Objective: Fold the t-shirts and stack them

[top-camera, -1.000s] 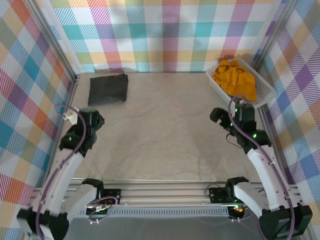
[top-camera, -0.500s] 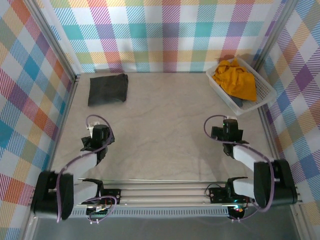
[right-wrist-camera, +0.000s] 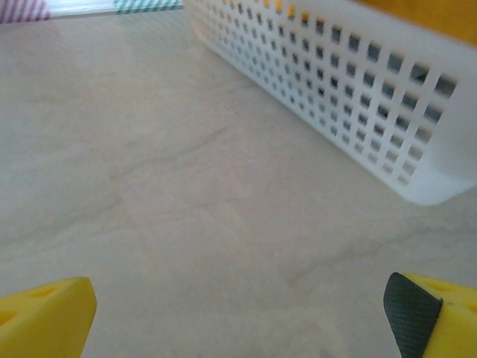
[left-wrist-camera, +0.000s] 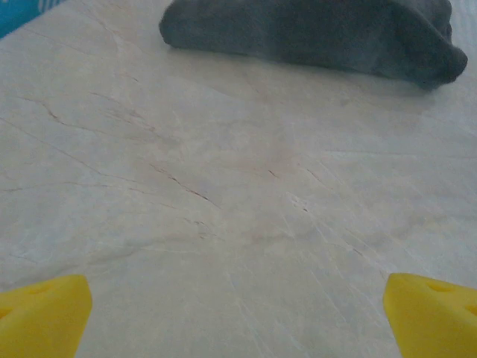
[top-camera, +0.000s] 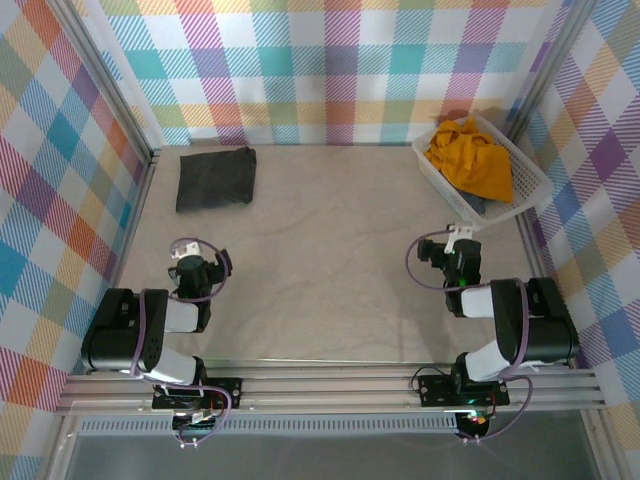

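Folded charcoal t-shirt lies flat at the bench's far-left corner. Left gripper and right gripper sit about midway between the front and back edges, jaws wide and empty, open marbled surface between. Crumpled mustard t-shirt fills the white lattice basket, far-right corner.

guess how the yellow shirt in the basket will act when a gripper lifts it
Probably floppy: the yellow shirt lies crumpled in folds, so it should drape and hang. It may tug the white basket along, since it is heaped loosely inside it.
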